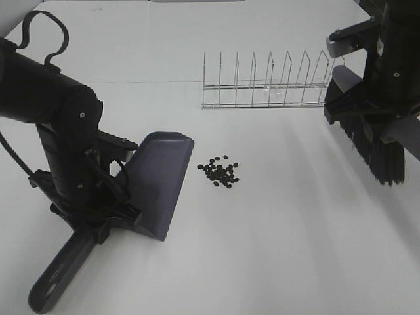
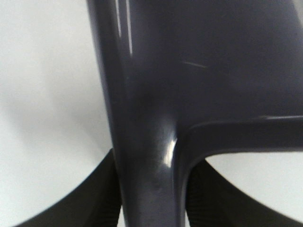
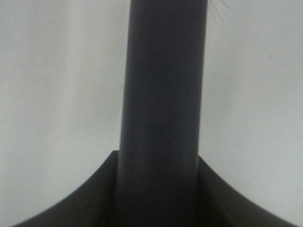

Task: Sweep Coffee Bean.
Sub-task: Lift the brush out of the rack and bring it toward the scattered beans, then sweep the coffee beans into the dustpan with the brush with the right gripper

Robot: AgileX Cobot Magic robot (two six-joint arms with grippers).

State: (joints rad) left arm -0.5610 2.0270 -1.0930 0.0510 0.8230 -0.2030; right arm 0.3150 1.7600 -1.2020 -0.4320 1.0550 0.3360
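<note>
Left pincer (image 2: 156, 208) clamps the dustpan (image 1: 161, 177) handle; right pincer (image 3: 158, 198) clamps the brush (image 1: 380, 154), raised at far right. Coffee beans (image 1: 222, 172) lie on the counter (image 1: 282, 249) just right of the pan's lip. If I stroke hard, beans could scatter past it.

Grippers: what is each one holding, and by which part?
Left gripper holds the dustpan by its handle; right gripper holds the brush by its handle.
</note>
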